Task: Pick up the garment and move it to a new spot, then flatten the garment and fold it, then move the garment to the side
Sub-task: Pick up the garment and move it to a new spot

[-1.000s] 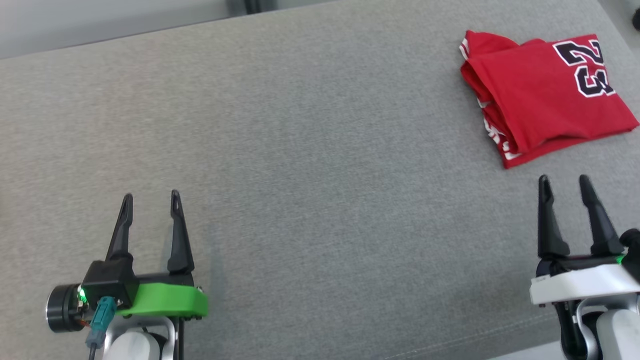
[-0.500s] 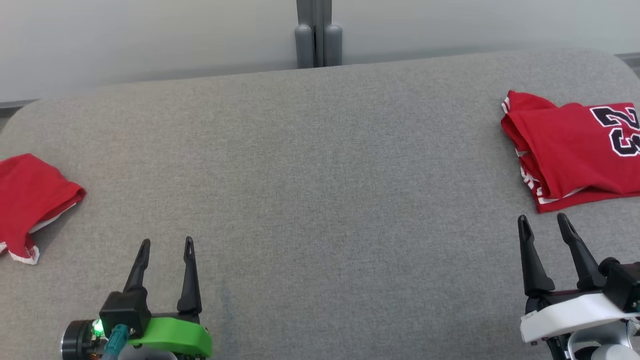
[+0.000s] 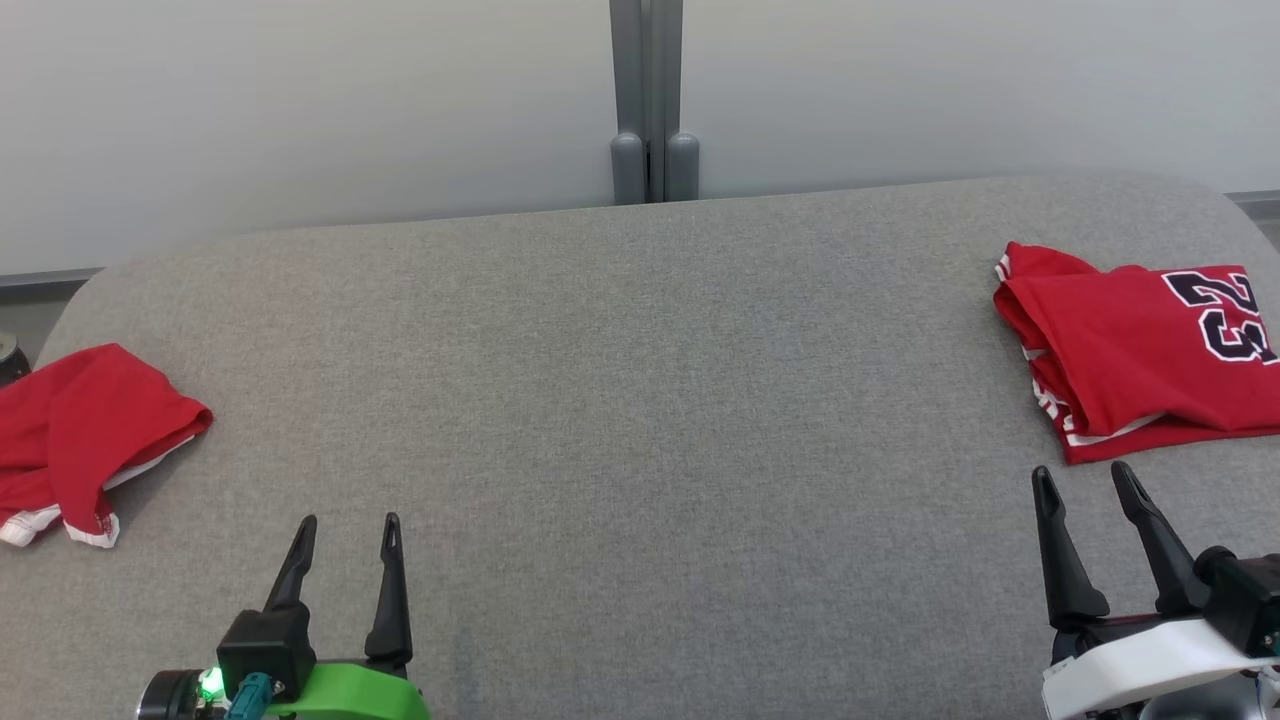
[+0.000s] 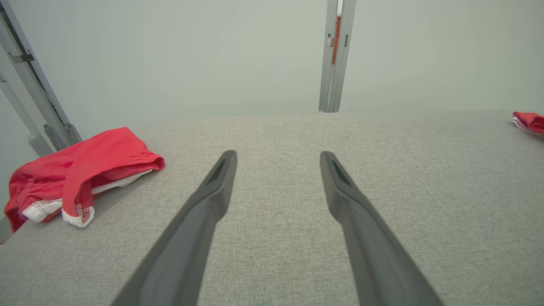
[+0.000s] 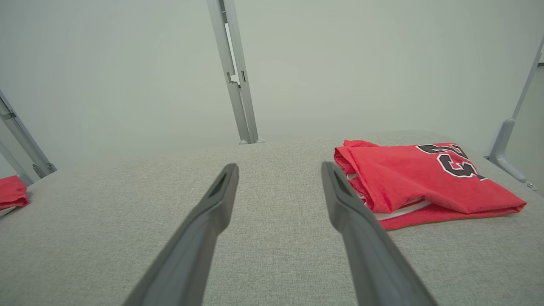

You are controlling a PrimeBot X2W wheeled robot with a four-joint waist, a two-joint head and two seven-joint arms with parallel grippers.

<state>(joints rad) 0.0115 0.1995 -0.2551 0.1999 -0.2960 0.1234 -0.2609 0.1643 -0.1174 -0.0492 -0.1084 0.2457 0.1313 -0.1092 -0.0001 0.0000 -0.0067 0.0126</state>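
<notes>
The left hand (image 3: 349, 520), two long dark fingers on a green mount, hovers low over the near left part of the grey fabric-covered counter (image 3: 640, 400) with its jaws spread wide and nothing between them; the left wrist view shows only bare grey cloth in the gap between its fingers. The right hand (image 3: 1081, 470), the same dark fingers on a white mount, sits at the near right, equally wide open and holding nothing. Just beyond the right hand's fingertips, near but not touching them, lies a folded red jersey with a black number outlined in white (image 3: 1130, 350), resting flat on the counter's right end with white-trimmed layers showing along its near and left edges. Well apart from it, at the far left end of the counter, lies a crumpled red garment with white trim (image 3: 70, 430), bunched and unfolded, to the left of and beyond the left hand and clear of its fingers. The wide middle of the counter runs between the two garments. Behind the counter's far edge stands a pale wall with an upright grey metal post (image 3: 650, 100) at its centre
</notes>
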